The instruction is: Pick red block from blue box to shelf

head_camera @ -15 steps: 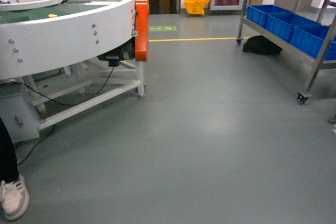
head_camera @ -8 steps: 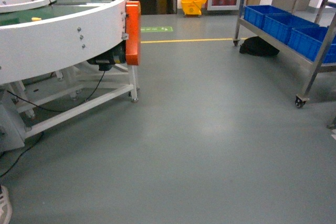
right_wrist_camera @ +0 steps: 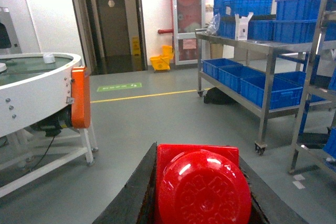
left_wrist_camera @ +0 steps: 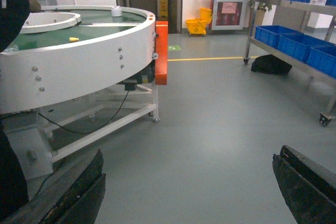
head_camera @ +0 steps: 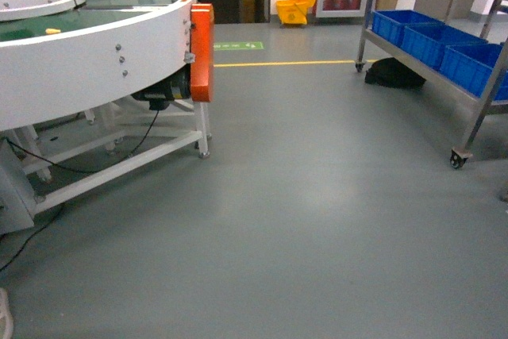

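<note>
Compared with a second ago, the head view is showing the round white conveyor table (head_camera: 95, 53) slid toward the left edge of the frame, and the shoe at lower left is almost gone — the base is turning or rolling rightward.

The grey floor (head_camera: 317, 220) is filling most of the head view. The shelf (head_camera: 444, 45), a steel rack on castors, is sitting at the upper right, carrying blue crates (head_camera: 421, 33). An orange guard panel (head_camera: 202, 52) is hanging on the table's rim, left of centre. A yellow mop bucket (head_camera: 295, 7) is standing far back at top centre.

The right gripper (right_wrist_camera: 202, 192) is clenching the red block (right_wrist_camera: 202, 187), which is filling the bottom centre of the right wrist view between dark jaws. The left gripper (left_wrist_camera: 189, 187) is hanging released and empty, its fingers spread to the bottom corners of its view. The blue boxes are showing on the rack.

The step in hand appears to be the carry — pickup looks done. Next, the base probably needs to close on the rack, well apart for now, before the right arm is reaching over a rail.
</note>
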### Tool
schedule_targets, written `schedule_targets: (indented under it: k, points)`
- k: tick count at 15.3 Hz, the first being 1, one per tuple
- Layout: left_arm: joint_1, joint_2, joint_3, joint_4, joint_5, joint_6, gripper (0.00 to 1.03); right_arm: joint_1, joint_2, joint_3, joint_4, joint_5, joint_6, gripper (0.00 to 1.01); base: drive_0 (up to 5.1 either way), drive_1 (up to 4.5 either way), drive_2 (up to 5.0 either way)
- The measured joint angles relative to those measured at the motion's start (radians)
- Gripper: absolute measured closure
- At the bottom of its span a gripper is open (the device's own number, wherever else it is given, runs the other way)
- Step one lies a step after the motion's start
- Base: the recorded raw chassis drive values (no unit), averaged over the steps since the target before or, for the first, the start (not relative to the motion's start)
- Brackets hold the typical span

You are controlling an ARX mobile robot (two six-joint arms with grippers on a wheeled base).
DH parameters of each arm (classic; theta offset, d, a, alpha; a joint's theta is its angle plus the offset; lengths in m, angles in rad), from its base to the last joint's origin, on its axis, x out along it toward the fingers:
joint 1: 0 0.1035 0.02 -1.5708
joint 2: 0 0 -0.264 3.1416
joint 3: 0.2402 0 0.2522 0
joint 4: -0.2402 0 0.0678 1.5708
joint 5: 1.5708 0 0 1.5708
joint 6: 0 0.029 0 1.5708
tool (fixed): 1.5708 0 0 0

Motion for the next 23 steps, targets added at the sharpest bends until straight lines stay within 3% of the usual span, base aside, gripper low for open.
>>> schedule_targets:
  k: [18,23]
  points:
    - [0.000,0.000,0.000,0.000,0.000,0.000,0.05,0.000,0.001,0.000,0.000,0.000,0.000,0.73,0.1,2.25,-2.1]
    - [0.000,0.000,0.000,0.000,0.000,0.000,0.05,0.000,0.001,0.000,0.000,0.000,0.000,0.73,-1.6,-1.59,-1.6]
